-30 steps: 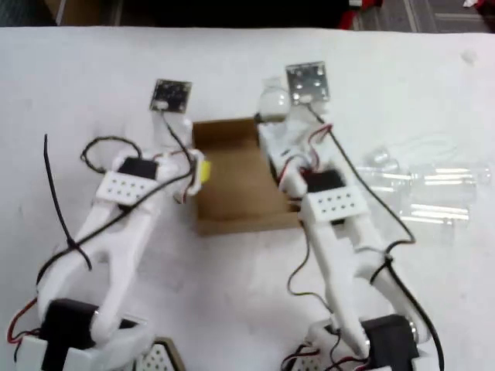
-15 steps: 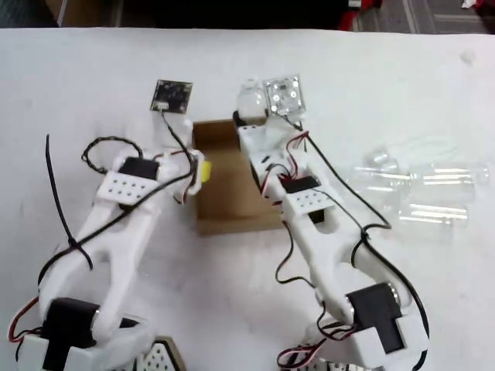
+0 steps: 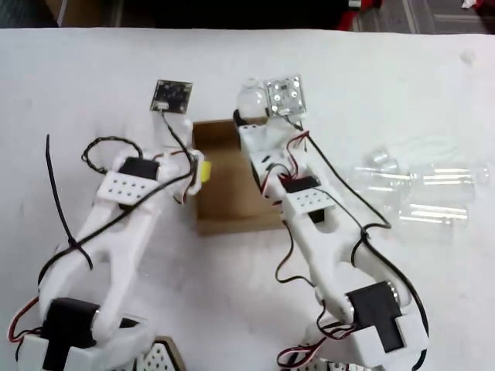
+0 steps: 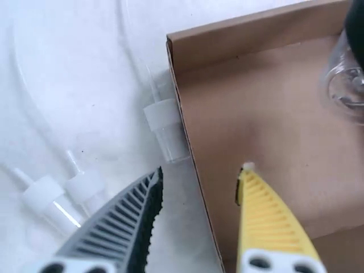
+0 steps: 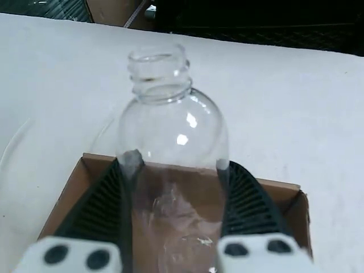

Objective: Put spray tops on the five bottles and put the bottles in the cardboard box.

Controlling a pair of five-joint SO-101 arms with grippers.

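Observation:
My right gripper (image 5: 177, 165) is shut on a clear, uncapped bottle (image 5: 170, 131), held upright over the far edge of the cardboard box (image 5: 287, 190). From above, the bottle (image 3: 250, 97) stands at the box's (image 3: 232, 193) far rim, with the right gripper (image 3: 252, 124) just in front of it. My left gripper (image 4: 201, 169) is open and straddles the box's left wall (image 4: 182, 114), its yellow finger (image 4: 267, 216) over the box floor. From above, the left gripper (image 3: 198, 171) sits at the box's left side. Three white spray tops (image 4: 165, 128), (image 4: 85, 185), (image 4: 42, 196) lie on the table just outside that wall.
Several clear uncapped bottles (image 3: 418, 189) lie on their sides on the white table (image 3: 93, 77), right of the right arm. The held bottle's base (image 4: 347, 77) hangs over the box's far middle. Loose black cables trail from both arms.
The right arm swung left with the bottle, from the box's far right corner towards its far middle, then held still. The left arm has not moved.

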